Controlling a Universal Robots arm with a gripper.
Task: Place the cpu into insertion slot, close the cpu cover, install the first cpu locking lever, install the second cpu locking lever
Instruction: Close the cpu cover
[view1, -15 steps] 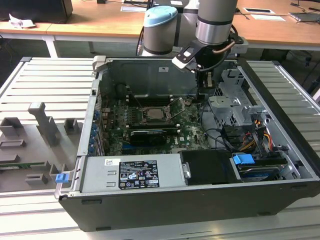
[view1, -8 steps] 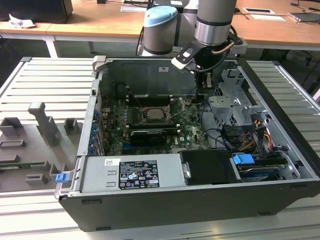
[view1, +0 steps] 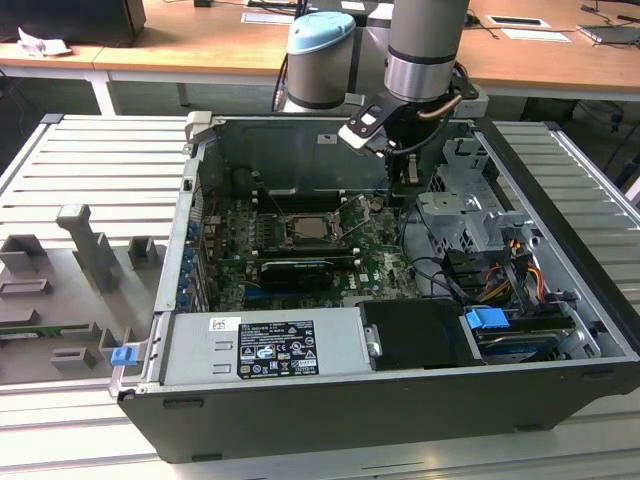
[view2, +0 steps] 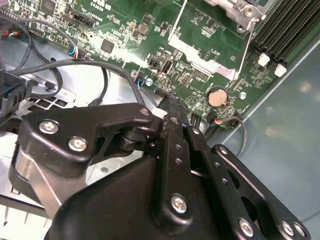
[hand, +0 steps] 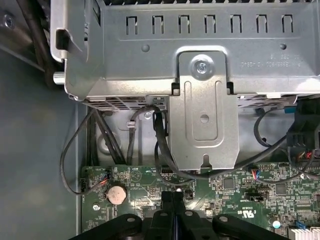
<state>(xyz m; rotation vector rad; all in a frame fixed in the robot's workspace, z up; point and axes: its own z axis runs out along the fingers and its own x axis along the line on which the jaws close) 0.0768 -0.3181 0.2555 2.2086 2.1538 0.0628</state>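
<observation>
In the exterior view the insertion slot (view1: 305, 228) sits mid-board inside the open computer case, a dark square with a silvery rim. I cannot tell the cpu or the cpu cover apart there. A thin locking lever (view1: 352, 224) stands slanted at the slot's right side. Two thin silvery levers (view2: 176, 22) (view2: 246, 47) cross the green board in the second wrist view, beside the slot's metal corner (view2: 235, 7). My gripper (view1: 408, 188) (view2: 172, 106) (hand: 172, 196) hangs to the exterior view's right of the slot, above the board near a coin battery (view2: 216, 96) (hand: 116, 193). Its fingers are shut on nothing.
A grey metal drive cage (view1: 460, 215) (hand: 200, 75) stands close beside the gripper, with black cables (hand: 160, 135) looping under it. Black memory slots (view2: 285, 25) run near the socket. A power supply (view1: 270, 345) fills the case front. Grey fixtures (view1: 90, 250) stand on the table.
</observation>
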